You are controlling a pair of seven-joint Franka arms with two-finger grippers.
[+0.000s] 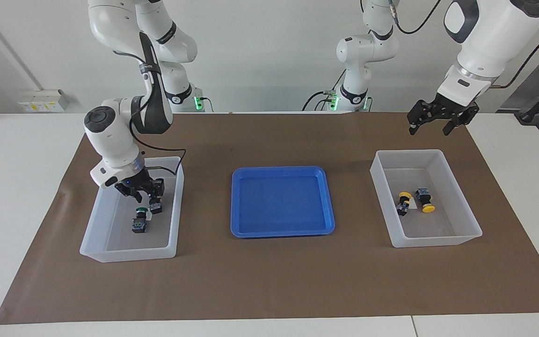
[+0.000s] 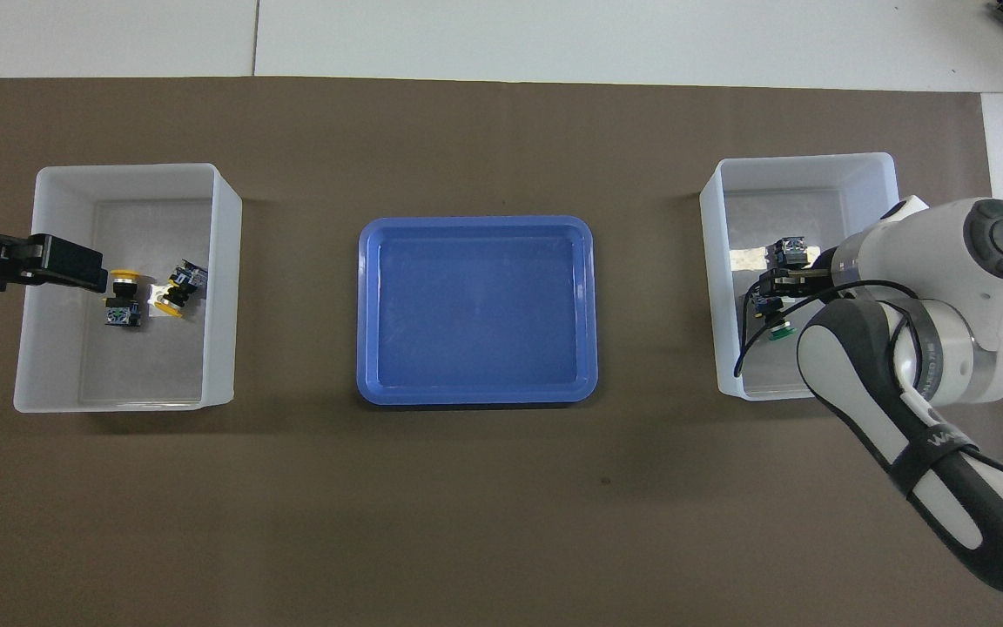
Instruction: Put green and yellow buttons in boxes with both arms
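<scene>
Green caps, black bodies: two green buttons lie in the box (image 1: pixel 128 254) at mid-height of the facing view, at the right arm's end of the table. One (image 1: pixel 139 223) is lower in the frame and the other (image 1: pixel 156 206) is just above and beside it.
Yellow pair: two yellow buttons (image 1: pixel 404 202) (image 1: pixel 425 201) lie side by side, nearly touching, on the floor of the other box (image 1: pixel 433 240) at the left arm's end.
Right gripper: the right gripper (image 1: pixel 140 191) is low inside the green box, directly over the buttons. Its fingers are parted and seem to hold nothing.
Left gripper: the left gripper (image 1: pixel 435 119) waits in the upper part of the frame, over the brown mat (image 1: pixel 269 281) by the yellow box. Its fingers are spread and hold nothing.
Blue tray: the blue tray (image 1: pixel 282 232) sits in the frame's centre with nothing in it.
Handling: the buttons look like light, rigid plastic. The round cap is probably smooth and could slip or roll, and the piece will likely tip over once let go.
Where to hold: across the flat sides of the squarish black body, not on the cap.
Progress: all four buttons appear to be boxed by colour, so probably only the right arm's lift out is left.
</scene>
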